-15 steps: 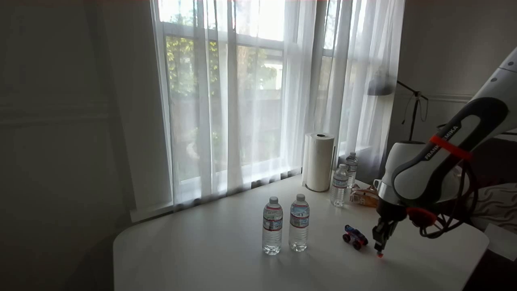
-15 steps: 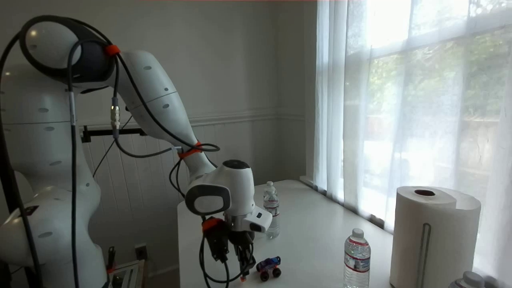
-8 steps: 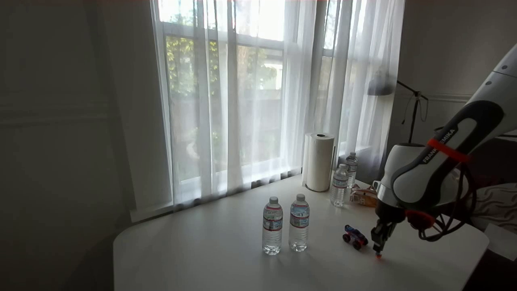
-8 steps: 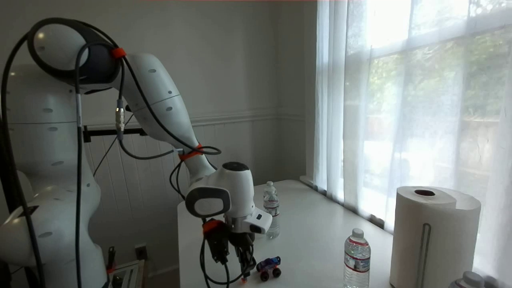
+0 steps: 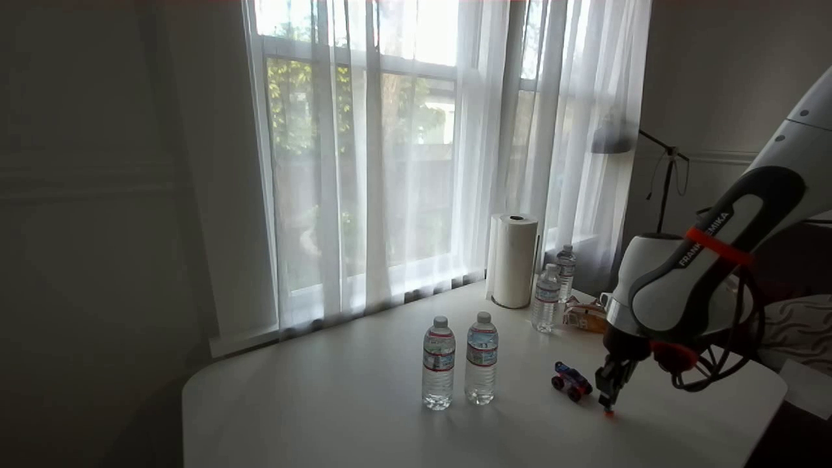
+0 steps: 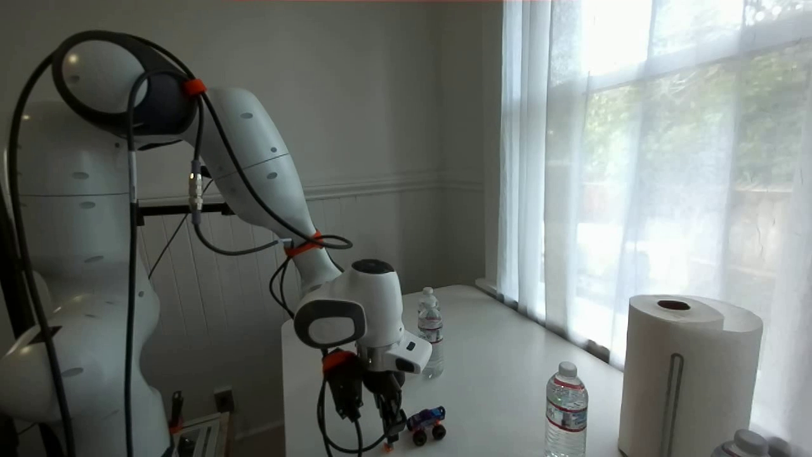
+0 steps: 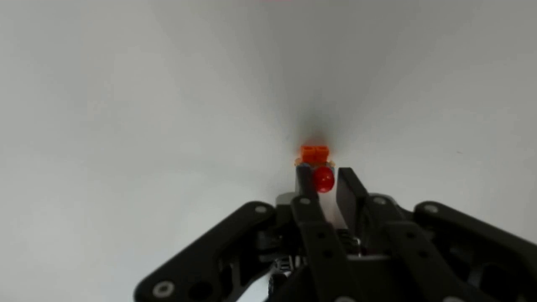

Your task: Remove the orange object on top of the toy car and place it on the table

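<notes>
The orange object is a tiny figure with orange legs [image 7: 314, 154] and a round red head. In the exterior views only its orange tip [image 5: 609, 414] [image 6: 387, 447] shows, at or just above the white table [image 5: 312, 416]; contact is hard to tell. My gripper [image 7: 325, 174] points down with its fingers around the figure. The left finger overlaps the figure's side, and a thin gap shows between the figure and the right finger. The gripper [image 5: 607, 404] also shows beside the dark toy car [image 5: 572, 381], which stands on its wheels. The car [image 6: 426, 422] has nothing visible on top.
Two water bottles [image 5: 439, 364] [image 5: 481, 361] stand together on the table. More bottles [image 5: 546, 299], a paper towel roll [image 5: 513, 260] and an orange crinkly bag [image 5: 585, 316] are farther back. The toy car is close beside the gripper.
My gripper has moved slightly down towards the table, and the orange tip has moved down with it. The toy car has not moved.
</notes>
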`<state>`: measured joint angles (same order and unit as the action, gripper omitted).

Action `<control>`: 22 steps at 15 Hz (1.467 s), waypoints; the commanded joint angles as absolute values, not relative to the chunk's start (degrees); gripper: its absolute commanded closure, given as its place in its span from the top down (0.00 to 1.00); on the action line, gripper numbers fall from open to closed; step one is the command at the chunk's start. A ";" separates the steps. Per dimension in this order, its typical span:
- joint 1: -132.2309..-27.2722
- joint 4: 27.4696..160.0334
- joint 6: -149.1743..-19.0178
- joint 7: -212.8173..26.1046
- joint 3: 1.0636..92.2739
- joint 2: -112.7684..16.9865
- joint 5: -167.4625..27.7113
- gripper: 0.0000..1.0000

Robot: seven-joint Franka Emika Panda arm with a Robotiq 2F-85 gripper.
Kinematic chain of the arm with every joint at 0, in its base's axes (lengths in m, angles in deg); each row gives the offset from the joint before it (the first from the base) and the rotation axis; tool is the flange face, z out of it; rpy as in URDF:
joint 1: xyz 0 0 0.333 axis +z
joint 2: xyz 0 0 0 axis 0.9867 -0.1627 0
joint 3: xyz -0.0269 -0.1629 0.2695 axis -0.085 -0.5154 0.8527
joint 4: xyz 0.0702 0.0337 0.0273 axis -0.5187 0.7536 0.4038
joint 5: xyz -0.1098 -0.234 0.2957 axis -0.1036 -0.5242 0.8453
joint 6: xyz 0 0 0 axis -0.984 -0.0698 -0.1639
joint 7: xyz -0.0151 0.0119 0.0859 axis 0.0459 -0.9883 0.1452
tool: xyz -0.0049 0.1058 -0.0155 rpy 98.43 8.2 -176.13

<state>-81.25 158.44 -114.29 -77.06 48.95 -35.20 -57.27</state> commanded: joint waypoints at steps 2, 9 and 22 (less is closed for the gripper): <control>-81.71 158.42 -115.90 -80.41 49.22 -35.82 -59.78 0.58; -81.78 158.84 -114.55 -86.98 46.52 -32.95 -70.07 1.00; -82.98 149.98 -89.37 -90.74 47.98 -21.43 -76.04 1.00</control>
